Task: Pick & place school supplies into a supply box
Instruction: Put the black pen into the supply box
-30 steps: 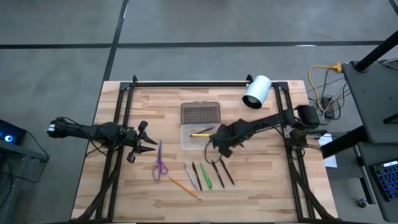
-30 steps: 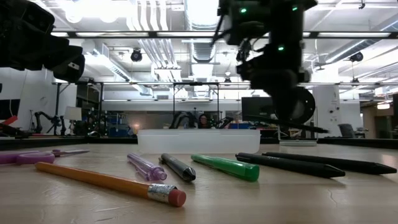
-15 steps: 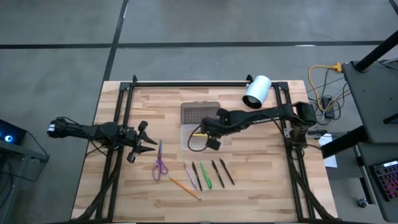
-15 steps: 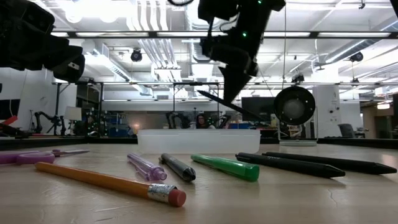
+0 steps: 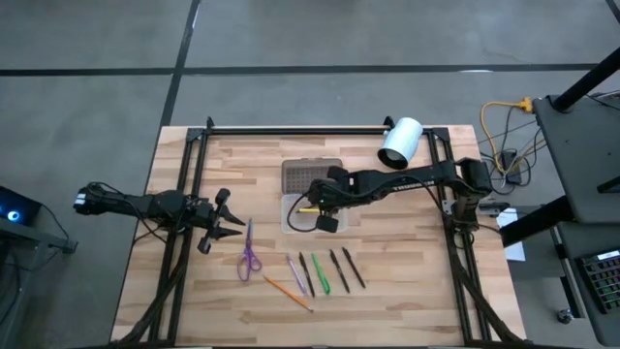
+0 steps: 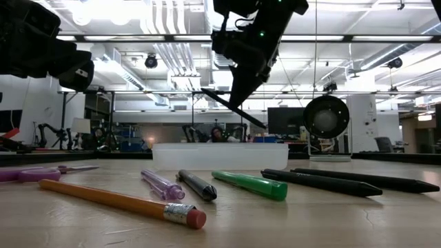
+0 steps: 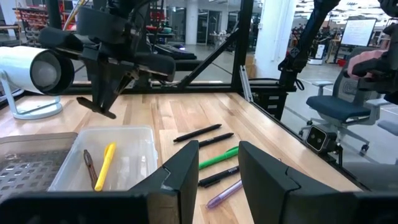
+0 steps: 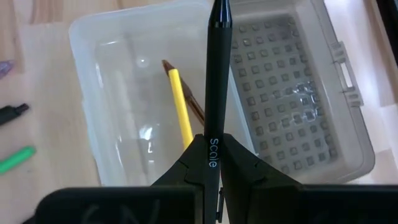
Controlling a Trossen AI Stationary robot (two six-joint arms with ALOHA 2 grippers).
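I see the right gripper [image 8: 211,163] clamped on a black pen [image 8: 214,87] above the supply box [image 8: 124,112] (the left gripper [image 7: 214,162] waits, fingers apart).

Two slim dark arms are seen, built of jointed black segments; small green lights glow on the right arm [image 6: 265,31], and black cables trail from the left arm [image 5: 145,206].

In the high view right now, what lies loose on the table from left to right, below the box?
Purple scissors → orange pencil → lilac pen → dark pen → green pen → black pen → black pen.
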